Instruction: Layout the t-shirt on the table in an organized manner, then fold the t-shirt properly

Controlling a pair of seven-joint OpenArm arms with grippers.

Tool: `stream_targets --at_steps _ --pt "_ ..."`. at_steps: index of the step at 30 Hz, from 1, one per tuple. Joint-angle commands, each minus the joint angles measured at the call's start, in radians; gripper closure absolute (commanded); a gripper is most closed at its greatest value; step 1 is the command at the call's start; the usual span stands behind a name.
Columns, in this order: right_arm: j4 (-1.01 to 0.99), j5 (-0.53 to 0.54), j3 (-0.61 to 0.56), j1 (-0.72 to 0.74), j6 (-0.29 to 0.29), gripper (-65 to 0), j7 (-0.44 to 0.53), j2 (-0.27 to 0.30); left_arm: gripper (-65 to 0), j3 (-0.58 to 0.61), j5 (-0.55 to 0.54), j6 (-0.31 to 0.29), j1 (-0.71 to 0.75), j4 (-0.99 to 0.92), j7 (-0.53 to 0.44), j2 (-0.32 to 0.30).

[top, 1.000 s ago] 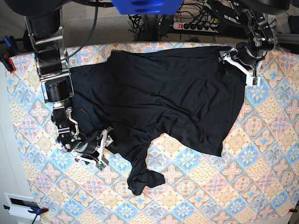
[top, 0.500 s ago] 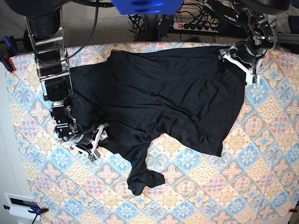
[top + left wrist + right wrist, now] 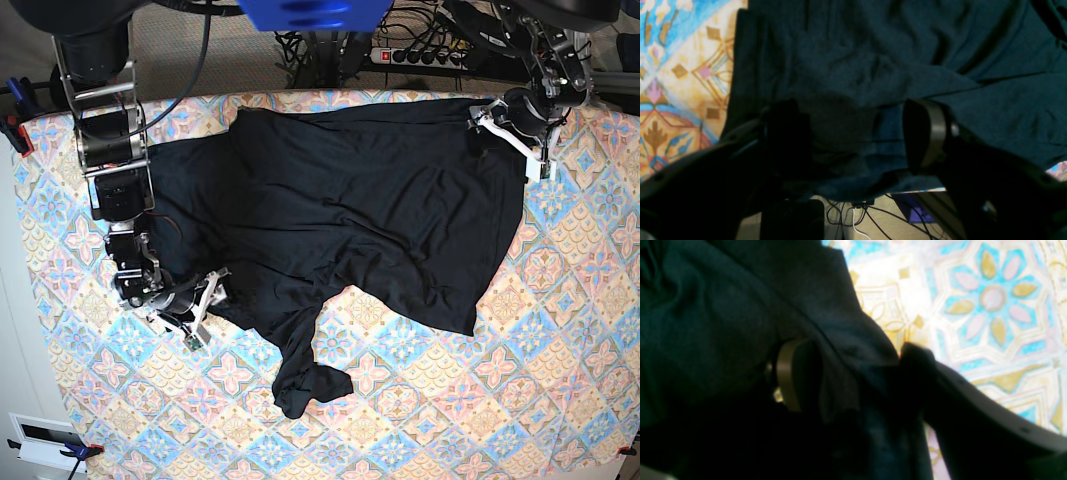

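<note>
Since a second ago your right gripper (image 3: pixel 205 300) has pulled back along the shirt's edge while your left gripper (image 3: pixel 510 135) has barely shifted at the far corner, so you are still spreading, not folding. Both stand with jaws wide: cloth lies between the right fingers (image 3: pixel 791 380) in the wrist view, and between the left ones too, though neither is clamped. You have one t-shirt (image 3: pixel 370 210) stretched between your two grippers on one table (image 3: pixel 560 380), a twisted sleeve trailing beyond your right gripper.
</note>
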Motion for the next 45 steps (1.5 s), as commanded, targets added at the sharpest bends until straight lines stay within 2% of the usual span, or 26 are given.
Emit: stream_targets --at_steps 1,5,10,22,25,28,36,43,45 --pt "0.015 0.011 0.033 0.038 -0.006 -39.3 0.036 0.012 -45.0 -0.004 -0.011 0.000 -0.002 0.017 -0.016 -0.007" --pt "0.015 0.011 0.129 0.038 -0.007 -39.3 0.073 0.012 -45.0 -0.004 -0.011 0.000 -0.002 0.017 -0.016 -0.007" --pt "0.006 0.011 0.208 0.038 -0.007 -39.3 0.070 0.012 -45.0 -0.004 -0.011 0.000 -0.002 0.017 -0.016 -0.007" --pt "-0.014 0.006 0.203 0.040 -0.007 -39.3 0.097 0.009 -45.0 -0.004 -0.011 0.000 -0.003 0.017 -0.016 -0.007" --pt "-0.014 0.005 0.203 0.040 -0.007 -39.3 0.097 -0.027 -45.0 -0.004 -0.011 0.000 -0.003 0.017 -0.016 -0.007" --pt "-0.014 0.005 0.202 0.038 -0.007 -39.3 0.096 -0.031 -45.0 -0.004 -0.011 0.000 -0.003 0.017 -0.016 -0.007" --pt "-0.014 0.005 0.074 0.038 -0.007 -39.3 0.102 -0.032 -45.0 -0.004 -0.011 0.000 -0.005 0.017 -0.016 -0.007" --pt "-0.014 0.006 0.063 0.038 -0.007 -39.2 0.117 -0.032 -45.0 -0.004 -0.011 0.000 -0.005 0.017 -0.016 -0.007" --pt "-0.014 0.006 0.062 0.038 -0.007 -36.6 0.117 -0.032 -45.0 -0.004 -0.011 0.000 -0.005 0.017 -0.016 -0.007"
